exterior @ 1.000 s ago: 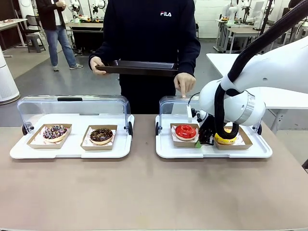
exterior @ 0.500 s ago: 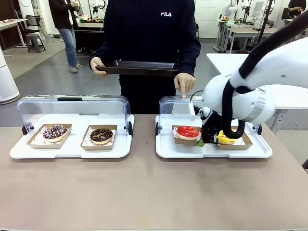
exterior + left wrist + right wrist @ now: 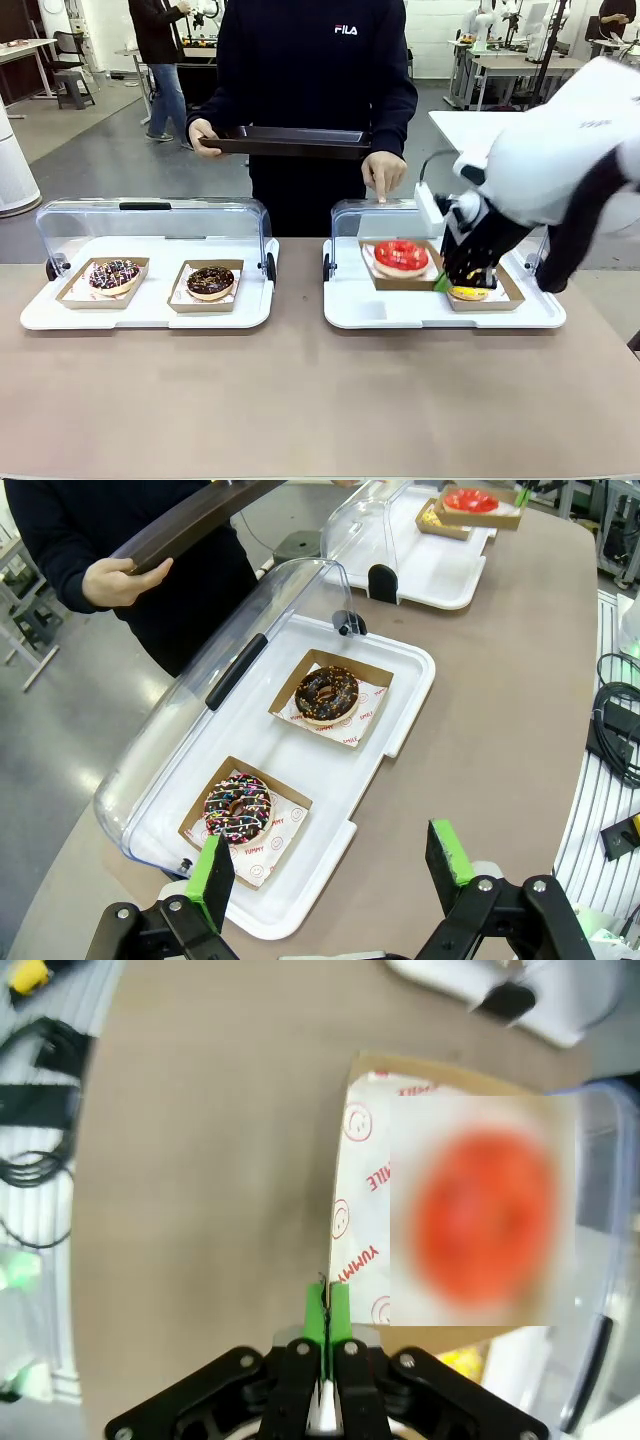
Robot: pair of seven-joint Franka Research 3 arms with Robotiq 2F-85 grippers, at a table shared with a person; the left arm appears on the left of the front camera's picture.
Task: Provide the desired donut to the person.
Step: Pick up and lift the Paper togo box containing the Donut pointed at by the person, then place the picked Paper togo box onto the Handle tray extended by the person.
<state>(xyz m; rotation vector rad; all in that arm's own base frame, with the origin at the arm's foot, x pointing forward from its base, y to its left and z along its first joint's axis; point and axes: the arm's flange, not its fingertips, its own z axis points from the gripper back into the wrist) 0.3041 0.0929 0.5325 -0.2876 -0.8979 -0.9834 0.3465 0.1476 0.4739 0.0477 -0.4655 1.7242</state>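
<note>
Red donut (image 3: 401,256) is the pick. From the front, it sits in a cardboard tray (image 3: 400,283) pinched at its near-right corner by the right gripper (image 3: 443,284). Green pads are closed flat on the card wall. The tray rides higher than the yellow donut (image 3: 468,292) beside it and looks clear of the white tray (image 3: 440,318) underneath. Person (image 3: 315,70) is at the far side with one hand (image 3: 383,172) pointing down at the clear lid (image 3: 350,212) just behind the red one. The other hand holds a dark serving tray (image 3: 290,141) at waist height.

Left wrist cam: left gripper (image 3: 330,865) jaws are spread wide with nothing between them. It hovers over the near table edge, short of the sprinkle donut (image 3: 237,808) and chocolate donut (image 3: 327,692). Both sit untouched in their boxes.

Right wrist cam: pads are shut on the card edge and the grip is thin, at the rim only. The donut is a red blur to the right of the pinch, with bare table (image 3: 200,1160) to the left.

My read: grasp done, carry phase. Next move needs a level haul up and across to the serving tray, slow, since a one-corner pinch lets the card sag or twist. It must also clear the lid and the pointing hand, then release over the serving tray. Main risk is the donut sliding off if the tray tips.
</note>
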